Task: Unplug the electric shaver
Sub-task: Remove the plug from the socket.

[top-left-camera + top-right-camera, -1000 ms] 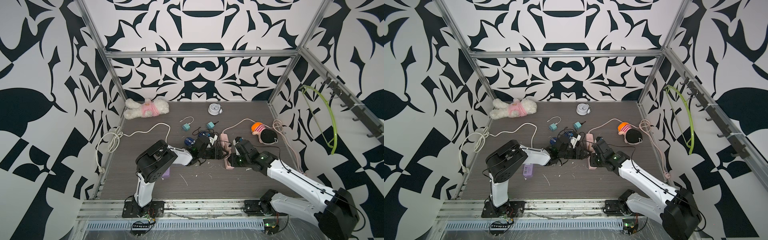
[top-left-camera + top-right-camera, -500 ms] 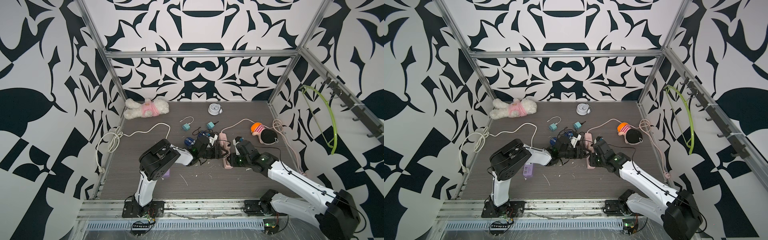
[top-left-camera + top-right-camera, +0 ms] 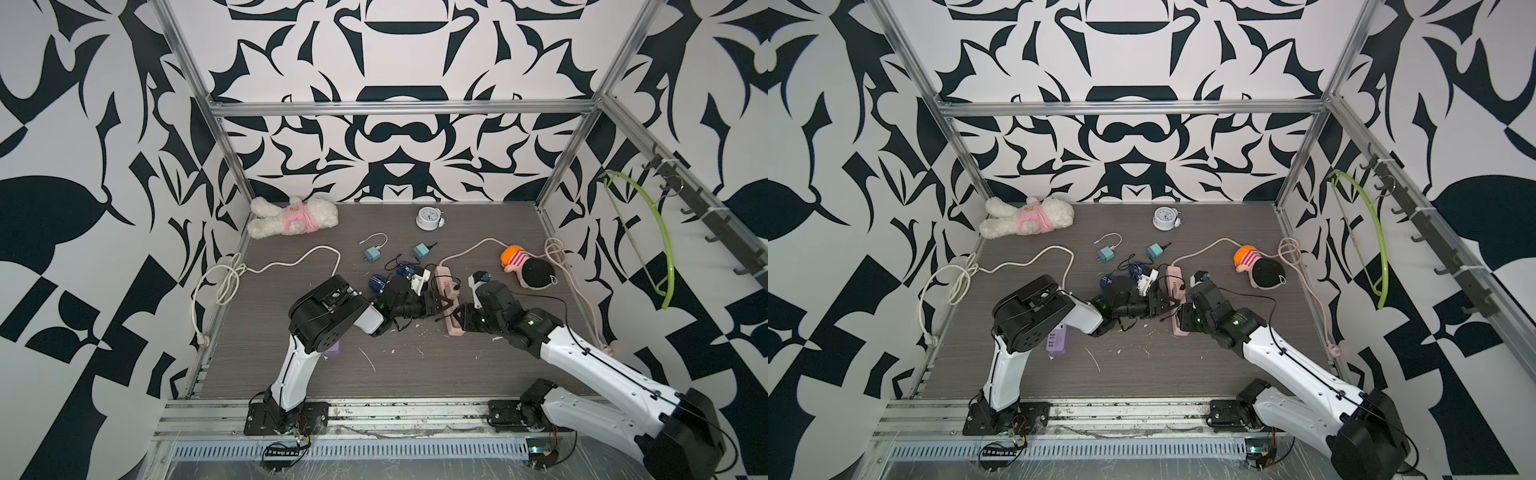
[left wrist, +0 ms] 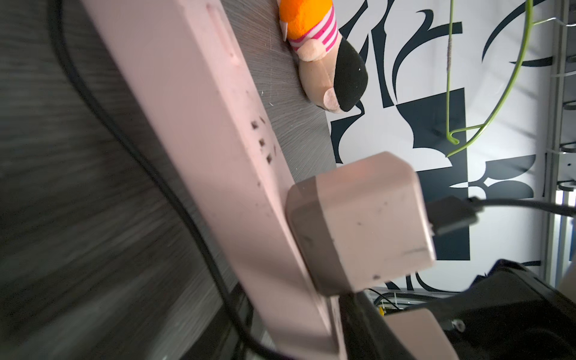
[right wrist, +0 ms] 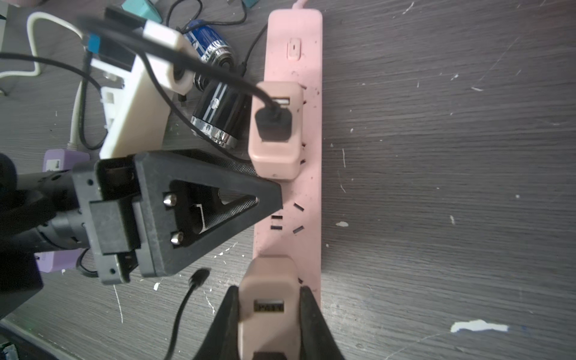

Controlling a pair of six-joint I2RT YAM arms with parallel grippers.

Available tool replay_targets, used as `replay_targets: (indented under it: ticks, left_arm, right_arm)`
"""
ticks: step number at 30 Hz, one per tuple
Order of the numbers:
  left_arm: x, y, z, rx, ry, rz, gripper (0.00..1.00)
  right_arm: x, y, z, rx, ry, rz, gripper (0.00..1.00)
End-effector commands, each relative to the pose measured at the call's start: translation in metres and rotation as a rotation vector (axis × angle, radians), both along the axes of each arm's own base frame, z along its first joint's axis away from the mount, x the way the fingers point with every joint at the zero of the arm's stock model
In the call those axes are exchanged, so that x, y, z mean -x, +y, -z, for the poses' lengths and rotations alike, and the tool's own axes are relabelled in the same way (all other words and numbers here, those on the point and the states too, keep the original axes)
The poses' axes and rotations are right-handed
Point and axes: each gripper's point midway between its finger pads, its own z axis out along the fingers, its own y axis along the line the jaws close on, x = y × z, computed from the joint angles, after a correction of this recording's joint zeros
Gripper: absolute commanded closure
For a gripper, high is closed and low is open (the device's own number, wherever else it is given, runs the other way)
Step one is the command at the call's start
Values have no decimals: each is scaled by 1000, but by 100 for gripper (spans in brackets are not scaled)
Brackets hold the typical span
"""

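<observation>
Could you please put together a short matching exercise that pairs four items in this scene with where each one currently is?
Things:
1. adapter with black cable
2. adapter with empty port
3. alarm clock
4. green hanger

Places:
A. hanging from the hook rail
B. between the fingers of the right gripper
C. midway along the pink power strip
D. standing near the back wall

Pairs: 1-C, 2-B, 3-D, 4-A.

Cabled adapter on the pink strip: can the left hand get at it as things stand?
Probably yes. The left hand is right beside the cabled adapter, close at its corner, nothing between. The right hand clamps the end adapter, clear of it.
</observation>
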Motion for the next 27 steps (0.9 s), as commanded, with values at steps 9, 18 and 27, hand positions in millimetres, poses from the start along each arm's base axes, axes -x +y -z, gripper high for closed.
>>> replay_targets:
  ticks: [9,18,27]
  left_arm:
    - [-6,-2,-4,36,-7,3,71]
    - [-6,-4,-1,48,0,15,100]
    - [-5,-6,8,41,22,20,100]
  right_arm:
    - [-11,22,-19,-92,-68,-50,100]
    - [-11,18,-26,-82,-98,-44,100]
    - [-14,12,-44,-54,-143,-42,100]
